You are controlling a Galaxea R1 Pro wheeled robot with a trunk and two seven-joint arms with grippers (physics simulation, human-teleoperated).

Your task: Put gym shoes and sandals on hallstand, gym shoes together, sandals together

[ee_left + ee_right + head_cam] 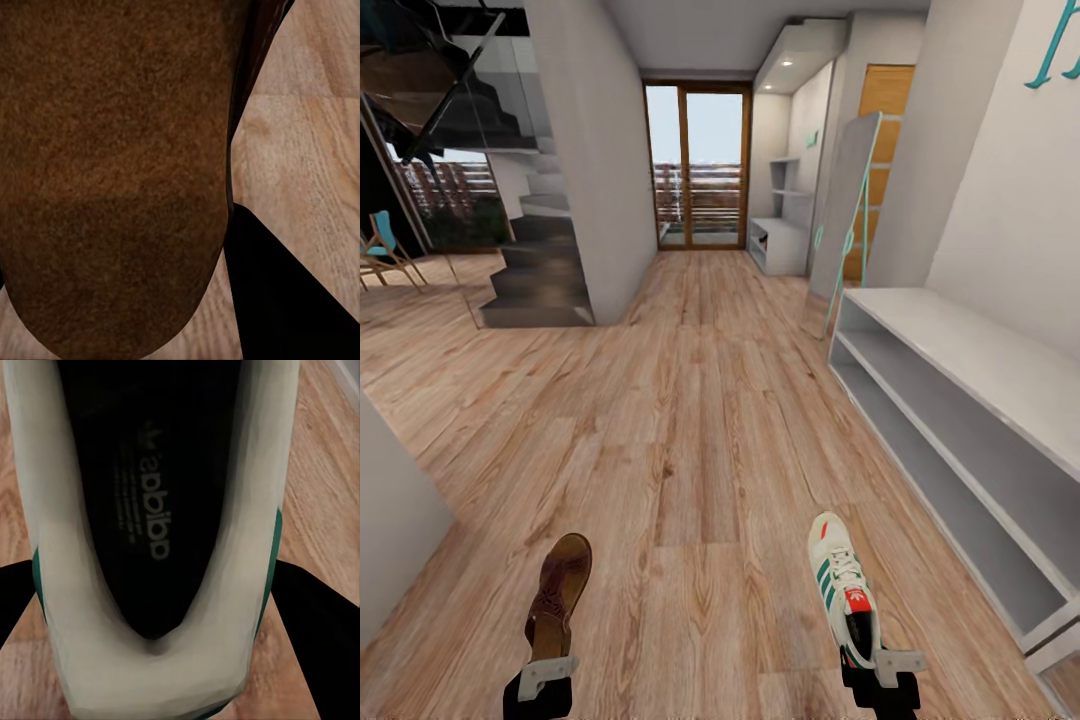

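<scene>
Beside hallstand (950,345), broad corridor floor (690,430) ahead.

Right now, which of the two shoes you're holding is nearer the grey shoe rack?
The white sneaker with green stripes, in the right gripper; the brown leather sandal is farther left.

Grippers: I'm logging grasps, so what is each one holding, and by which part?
The left gripper holds a brown sandal by its heel end; the right gripper holds a gym shoe by its heel.
</scene>
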